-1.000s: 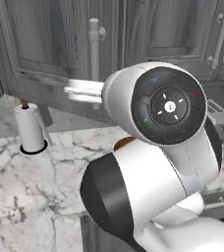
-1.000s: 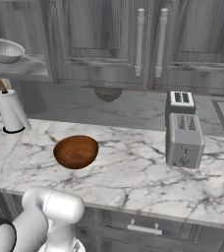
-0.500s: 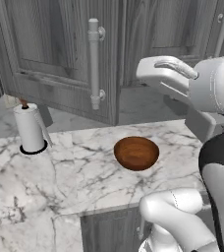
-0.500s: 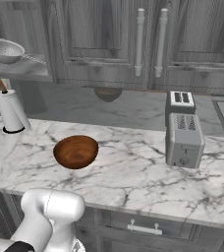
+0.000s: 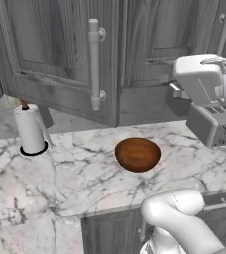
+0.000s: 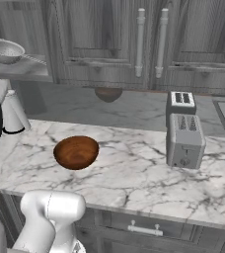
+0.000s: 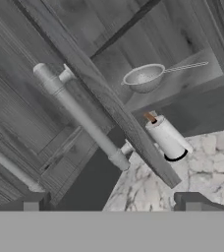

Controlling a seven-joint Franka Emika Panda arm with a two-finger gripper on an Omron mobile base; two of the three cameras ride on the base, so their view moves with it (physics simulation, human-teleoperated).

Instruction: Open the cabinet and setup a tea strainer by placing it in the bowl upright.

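Observation:
The cabinet door (image 5: 55, 54) stands swung open, its long silver bar handle (image 5: 94, 64) facing the counter. On the grey shelf (image 6: 25, 69) inside sits the metal mesh tea strainer (image 6: 6, 50), upright, its thin handle pointing right; the hand view shows the tea strainer (image 7: 144, 77) past the door's edge. The reddish-brown bowl (image 5: 137, 154) rests empty on the marble counter (image 5: 75, 178). My gripper (image 7: 114, 203) is open with nothing between its fingertips (image 7: 35, 202). My white hand (image 5: 199, 77) hangs above the toaster, right of the open door and well away from the strainer.
A white paper-towel roll (image 5: 29, 130) stands at the counter's left. A silver toaster (image 6: 185, 141) sits at the right. Narrower grey doors with two silver handles (image 6: 140, 42) hang shut above the counter. The bar handle (image 7: 79, 118) juts out between my hand and the shelf.
My arm has swung from the middle of the left base view to its right side, uncovering the bowl and the open door. The bowl, strainer and door have stayed put.

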